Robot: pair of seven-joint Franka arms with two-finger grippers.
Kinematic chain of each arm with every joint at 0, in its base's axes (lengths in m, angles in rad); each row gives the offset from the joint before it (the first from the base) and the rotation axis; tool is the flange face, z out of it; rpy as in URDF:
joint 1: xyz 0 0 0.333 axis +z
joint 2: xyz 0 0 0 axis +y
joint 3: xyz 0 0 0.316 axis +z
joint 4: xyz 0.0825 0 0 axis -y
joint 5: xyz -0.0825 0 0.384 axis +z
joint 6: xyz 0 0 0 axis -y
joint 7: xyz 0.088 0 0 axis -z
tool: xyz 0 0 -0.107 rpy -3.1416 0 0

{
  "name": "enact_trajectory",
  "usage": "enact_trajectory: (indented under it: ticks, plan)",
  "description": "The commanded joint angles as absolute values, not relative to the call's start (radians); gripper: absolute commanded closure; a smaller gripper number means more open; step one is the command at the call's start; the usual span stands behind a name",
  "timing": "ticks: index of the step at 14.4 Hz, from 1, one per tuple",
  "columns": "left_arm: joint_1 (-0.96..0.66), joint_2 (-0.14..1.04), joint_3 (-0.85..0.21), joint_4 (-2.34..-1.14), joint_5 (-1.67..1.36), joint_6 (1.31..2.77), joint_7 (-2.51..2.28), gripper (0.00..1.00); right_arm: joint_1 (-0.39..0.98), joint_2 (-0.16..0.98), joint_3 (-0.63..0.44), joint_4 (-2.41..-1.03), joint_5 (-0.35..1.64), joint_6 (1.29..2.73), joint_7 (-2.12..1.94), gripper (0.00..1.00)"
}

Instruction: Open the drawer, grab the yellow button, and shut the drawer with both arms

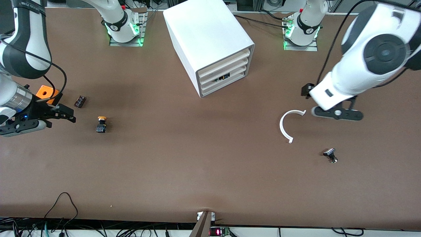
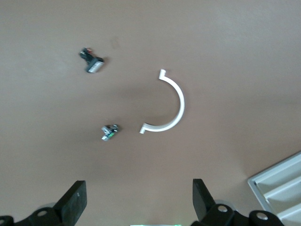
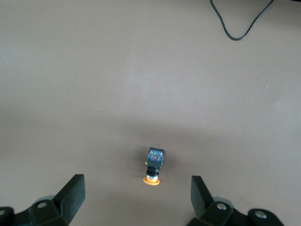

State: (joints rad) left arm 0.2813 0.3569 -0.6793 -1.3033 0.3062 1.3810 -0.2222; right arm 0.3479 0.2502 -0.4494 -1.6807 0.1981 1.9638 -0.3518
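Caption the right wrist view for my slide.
Open right claw hovers above the orange-capped button lying on the table.

no readable text, labels or numbers

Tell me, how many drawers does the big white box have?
4. The drawers sit stacked one above another in the front of the white cabinet, all pushed in. The second from the bottom shows something small and dark at its front.
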Motion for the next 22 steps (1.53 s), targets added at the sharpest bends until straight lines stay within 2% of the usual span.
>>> enact_trajectory:
  ticks: [1,2,3,6,8,10,13,16,22]
  plan:
    - [0.174,0.237,-0.446,-1.321,0.189,1.408,-0.164,0.01,0.229,0.253,-0.3,-1.559,0.115,1.815,-0.258,0.0]
    - [0.135,0.198,-0.337,-1.344,0.114,1.455,-0.164,0.01,0.192,0.249,-0.244,-1.513,0.082,1.749,-0.214,0.0]
    - [0.123,0.143,-0.272,-1.405,0.047,1.506,-0.147,0.01,0.164,0.238,-0.204,-1.475,0.063,1.696,-0.175,0.0]
    - [0.04,0.011,-0.105,-1.601,0.02,1.633,0.045,0.01,0.06,0.196,-0.088,-1.459,0.057,1.644,-0.118,0.0]
    - [-0.02,-0.005,-0.025,-1.656,0.02,1.679,0.064,0.01,0.002,0.169,-0.014,-1.457,0.041,1.612,-0.089,0.0]
    - [-0.023,-0.049,-0.011,-1.699,0.014,1.733,0.063,0.01,-0.021,0.13,0.02,-1.459,0.031,1.563,-0.014,0.0]
    - [-0.026,-0.126,-0.008,-1.784,0.021,1.72,0.067,0.01,-0.034,0.092,0.075,-1.457,-0.044,1.537,0.015,0.0]
    - [-0.025,-0.103,-0.018,-1.753,0.023,1.697,0.051,0.01,-0.097,0.077,0.173,-1.456,-0.054,1.5,0.017,0.0]
    - [-0.023,-0.094,-0.018,-1.744,0.023,1.675,0.051,0.01,-0.094,0.005,0.18,-1.457,-0.041,1.442,0.095,0.0]
